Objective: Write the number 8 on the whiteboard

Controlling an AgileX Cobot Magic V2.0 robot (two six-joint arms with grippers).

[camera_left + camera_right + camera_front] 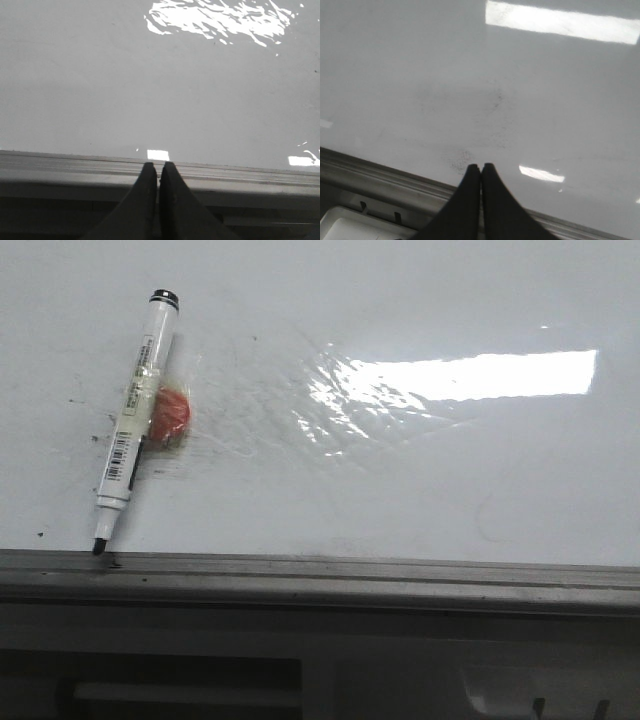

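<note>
- Front view shows us the whiteboard (420, 300) lying flat, its grey edge rail (320, 575) nearest the robot. No number 8 is drawn anywhere we can see, only faint smears and small black specks.
- A marker (135, 420) lies uncapped on the board, black tip touching the rail, butt end pointing away. Neither pincer appears in this view, so we judge both arms sit back behind the rail, with the marker forward of them on the left arm's side.
- An orange-red lump (170, 415) lies against the marker's barrel, partly under it. We cannot tell what it is.
- Our left pincer (158, 167) hangs over the rail with its jaws pressed together, holding nothing. Beyond its tips we see only bare glossy board and glare.
- Our right pincer (481, 169) is likewise closed and empty, poised just past the rail. A grey smudged patch (470, 107) lies on the board ahead of it.
- Risks, as we judge them: the marker lies low and flat, so a closed or poorly aligned pincer could push it along the slick board or roll it over the rail instead of gripping it.
- The lump beside the barrel may get caught in the grasp and tilt the pen.
- The bare tip resting on the rail may drag and leave a stray mark, or be dry.
- Glare could hide faint strokes.
- Containers: we see none.
</note>
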